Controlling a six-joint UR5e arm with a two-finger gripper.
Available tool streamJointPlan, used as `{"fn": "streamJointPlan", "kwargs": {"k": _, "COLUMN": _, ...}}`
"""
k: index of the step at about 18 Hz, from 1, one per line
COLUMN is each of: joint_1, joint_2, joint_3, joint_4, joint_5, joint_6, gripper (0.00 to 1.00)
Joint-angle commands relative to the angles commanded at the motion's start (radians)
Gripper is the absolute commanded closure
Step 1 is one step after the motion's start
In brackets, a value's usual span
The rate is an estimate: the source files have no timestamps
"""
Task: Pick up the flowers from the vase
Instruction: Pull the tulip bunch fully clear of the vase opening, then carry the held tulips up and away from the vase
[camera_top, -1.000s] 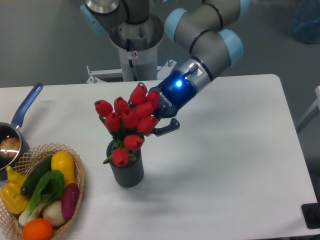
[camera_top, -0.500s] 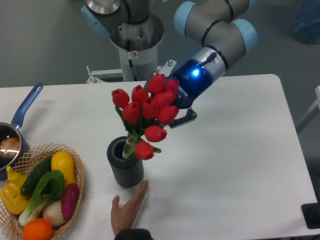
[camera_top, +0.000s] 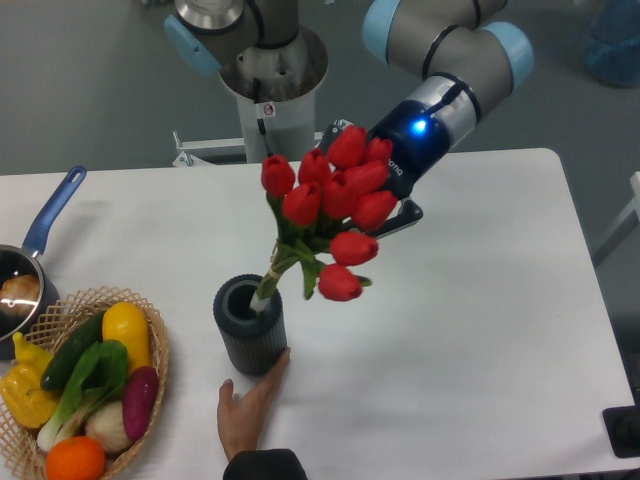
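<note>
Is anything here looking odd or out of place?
Yes: a person's hand reaches in from the bottom edge, fingertips against the base of the vase, seemingly steadying it. The flowers lean up and right, stem ends just at the vase's mouth, drawn out by the gripper. Nothing is spilled.

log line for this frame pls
phase: lifting | tool: shut on flowers | stems: tips at vase mouth, not clear | person's hand: at vase base

A wicker basket (camera_top: 160, 350) of mixed vegetables (camera_top: 85, 385) sits at the table's (camera_top: 480, 330) front-left corner, a blue-handled saucepan (camera_top: 28, 262) just behind it.
</note>
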Motion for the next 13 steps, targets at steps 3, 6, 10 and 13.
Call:
{"fn": "streamJointPlan", "kwargs": {"k": 3, "joint_1": 0.025, "joint_2": 0.0, "joint_3": 0.006, "joint_4": 0.0, "joint_5": -0.025, "joint_6": -0.018, "gripper": 0.53}}
{"fn": "streamJointPlan", "kwargs": {"k": 6, "joint_1": 0.035, "joint_2": -0.006, "joint_3": 0.029, "joint_4": 0.006, "joint_5": -0.02, "joint_6": -0.02, "gripper": 0.53}}
{"fn": "streamJointPlan", "kwargs": {"k": 10, "joint_1": 0.087, "joint_2": -0.015, "joint_3": 0.046, "joint_4": 0.012, "joint_5": -0.006, "joint_6": -0.012, "gripper": 0.53}}
{"fn": "streamJointPlan", "kwargs": {"k": 13, "joint_1": 0.13, "joint_2": -0.035, "joint_3": 0.066, "joint_4": 0.015, "joint_5": 0.038, "joint_6": 0.0, "gripper": 0.53}}
